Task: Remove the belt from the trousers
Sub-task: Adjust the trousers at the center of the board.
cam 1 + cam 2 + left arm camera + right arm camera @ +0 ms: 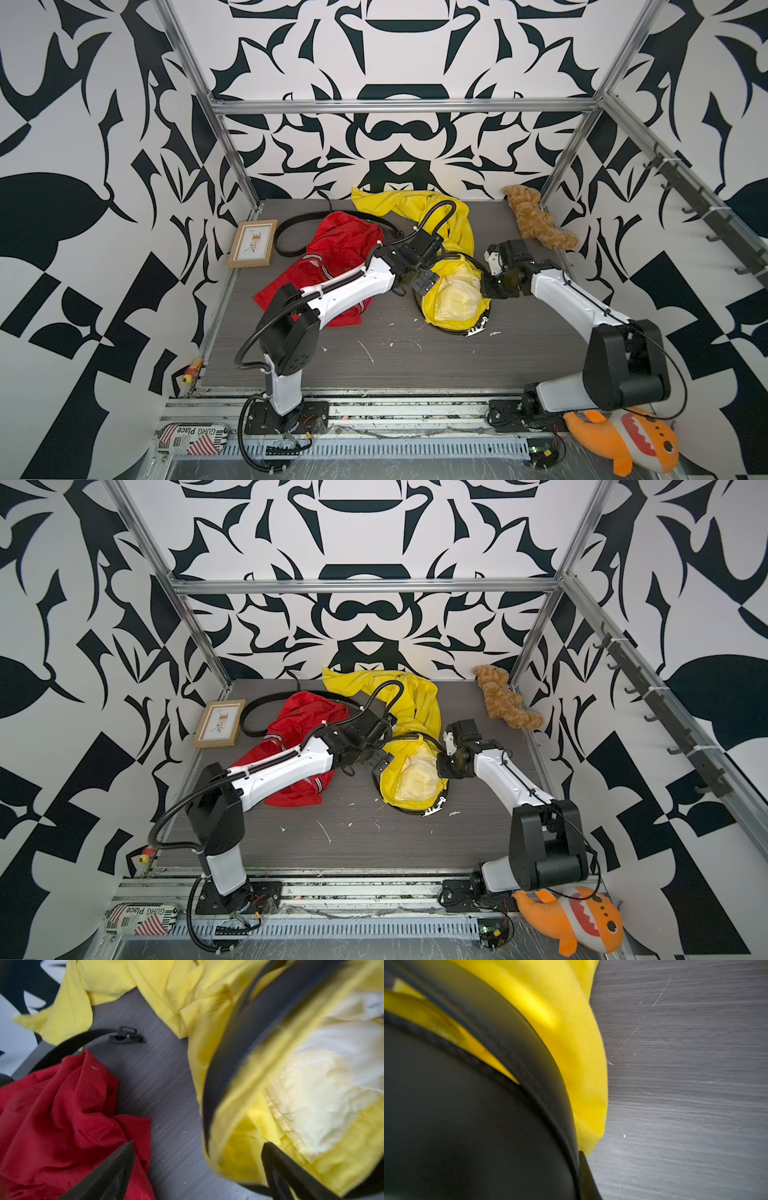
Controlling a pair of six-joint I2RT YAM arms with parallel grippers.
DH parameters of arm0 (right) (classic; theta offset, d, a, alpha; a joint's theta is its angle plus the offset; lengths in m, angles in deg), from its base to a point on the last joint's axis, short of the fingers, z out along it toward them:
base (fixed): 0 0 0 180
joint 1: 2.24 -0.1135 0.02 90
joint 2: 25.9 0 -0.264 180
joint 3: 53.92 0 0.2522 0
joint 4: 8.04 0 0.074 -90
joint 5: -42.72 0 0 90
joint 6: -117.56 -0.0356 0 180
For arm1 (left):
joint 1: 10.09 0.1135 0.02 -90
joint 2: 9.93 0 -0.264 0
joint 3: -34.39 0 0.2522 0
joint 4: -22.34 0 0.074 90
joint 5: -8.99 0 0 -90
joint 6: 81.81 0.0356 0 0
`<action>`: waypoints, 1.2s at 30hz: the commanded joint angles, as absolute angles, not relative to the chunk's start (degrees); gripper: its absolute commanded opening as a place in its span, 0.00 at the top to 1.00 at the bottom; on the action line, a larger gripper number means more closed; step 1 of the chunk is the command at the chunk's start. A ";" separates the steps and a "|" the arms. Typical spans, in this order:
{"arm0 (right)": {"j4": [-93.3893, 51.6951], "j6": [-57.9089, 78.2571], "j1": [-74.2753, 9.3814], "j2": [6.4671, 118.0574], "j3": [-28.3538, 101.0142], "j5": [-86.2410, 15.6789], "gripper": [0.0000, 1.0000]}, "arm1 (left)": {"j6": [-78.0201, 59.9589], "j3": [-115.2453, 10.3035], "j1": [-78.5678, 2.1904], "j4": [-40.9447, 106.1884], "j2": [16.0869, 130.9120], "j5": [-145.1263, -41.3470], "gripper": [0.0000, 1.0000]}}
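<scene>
**Two robot arms at a belted pair of yellow trousers**

A grey table forms the floor of a cell with black-and-white patterned walls. Yellow trousers lie near its middle. Their legs trail toward the back wall, and the waist opens toward the front, showing pale lining. Red trousers with striped trim lie crumpled just beside them, under the left arm. A brown teddy slumps in the far corner on the right arm's side.

A black belt wraps the yellow waistband. A loose belt, also black, curls on the table beside the red trousers, near a small frame.

The left gripper hangs at the edge of the yellow waist nearest the red trousers. Its fingers are spread wide and hold nothing, one over red cloth and one over the yellow band. The right gripper sits against the opposite side of the waist, right at the belt. Its wrist view is partly filled by belt and dark blur, and though its fingers are nearly together, I cannot tell whether they are clamped on the belt.

A silver buckle rests on the table at the front of the waist.
</scene>
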State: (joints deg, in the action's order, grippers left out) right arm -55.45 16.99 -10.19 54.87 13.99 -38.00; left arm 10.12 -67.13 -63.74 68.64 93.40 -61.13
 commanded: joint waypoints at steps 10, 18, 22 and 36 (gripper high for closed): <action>-58.08 9.34 -11.24 46.58 16.64 -31.93 1.00 | 19.08 -55.98 -77.67 60.09 86.05 -77.42 0.01; -60.03 8.57 -11.23 44.03 20.01 -29.45 1.00 | 23.81 -47.96 -77.68 50.55 86.89 -82.19 0.01; -60.29 8.01 -11.29 43.19 20.48 -28.85 1.00 | 25.57 -48.00 -77.68 46.60 90.16 -80.85 0.01; -66.76 9.92 -11.24 39.84 33.80 -29.55 1.00 | 36.35 -51.96 -77.32 42.65 89.47 -59.86 1.00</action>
State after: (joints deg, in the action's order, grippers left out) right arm -65.89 9.58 -10.98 43.55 25.49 -31.77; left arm 31.70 -49.58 -77.97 42.43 94.73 -66.16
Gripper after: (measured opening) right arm 0.135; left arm 0.071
